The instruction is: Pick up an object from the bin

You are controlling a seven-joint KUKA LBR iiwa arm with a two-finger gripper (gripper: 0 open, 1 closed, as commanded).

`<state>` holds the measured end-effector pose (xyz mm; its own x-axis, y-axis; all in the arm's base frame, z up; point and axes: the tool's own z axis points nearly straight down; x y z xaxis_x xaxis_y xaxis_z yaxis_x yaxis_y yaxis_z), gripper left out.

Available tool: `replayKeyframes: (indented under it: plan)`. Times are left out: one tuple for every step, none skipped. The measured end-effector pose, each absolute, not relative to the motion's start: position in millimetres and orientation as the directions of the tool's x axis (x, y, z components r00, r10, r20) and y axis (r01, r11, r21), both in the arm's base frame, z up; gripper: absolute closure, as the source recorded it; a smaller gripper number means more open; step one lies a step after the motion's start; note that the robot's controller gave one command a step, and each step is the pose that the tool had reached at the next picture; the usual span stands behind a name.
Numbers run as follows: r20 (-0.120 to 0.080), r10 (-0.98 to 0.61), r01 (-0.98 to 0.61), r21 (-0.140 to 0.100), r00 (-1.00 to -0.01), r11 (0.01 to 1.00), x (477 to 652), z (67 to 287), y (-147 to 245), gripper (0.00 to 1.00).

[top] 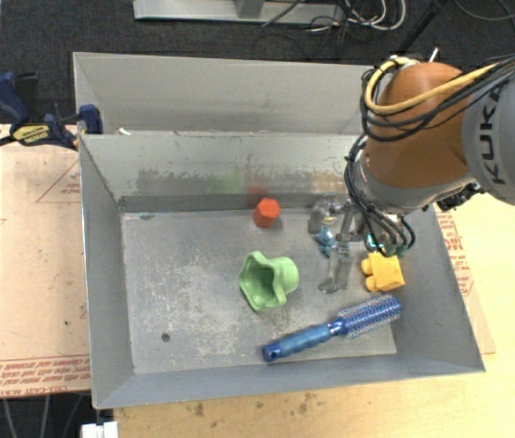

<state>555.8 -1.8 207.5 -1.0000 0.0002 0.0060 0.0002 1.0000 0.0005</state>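
- Four loose things lie in the bin (184,290), one of each kind.
- One blue brush (331,328), nearest: long axis slanted, handle lower left, bristle head upper right.
- One green cup (267,281), tipped over.
- One yellow block (383,273).
- The tool (333,281) hangs between cup and block, nothing seen in it; wide or narrow, I cannot tell.
- One orange piece (268,211), by the far wall.

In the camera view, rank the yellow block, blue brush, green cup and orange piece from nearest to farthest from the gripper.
From the gripper:
1. Yellow block, on its right.
2. Blue brush, below it.
3. Green cup, on its left.
4. Orange piece, upper left, near the back wall.
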Motion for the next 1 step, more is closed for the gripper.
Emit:
replayKeyframes:
  plan:
    - [0.000,0.054,0.054,0.002,-0.999,0.999,487.7,68.7,22.4,0.00]
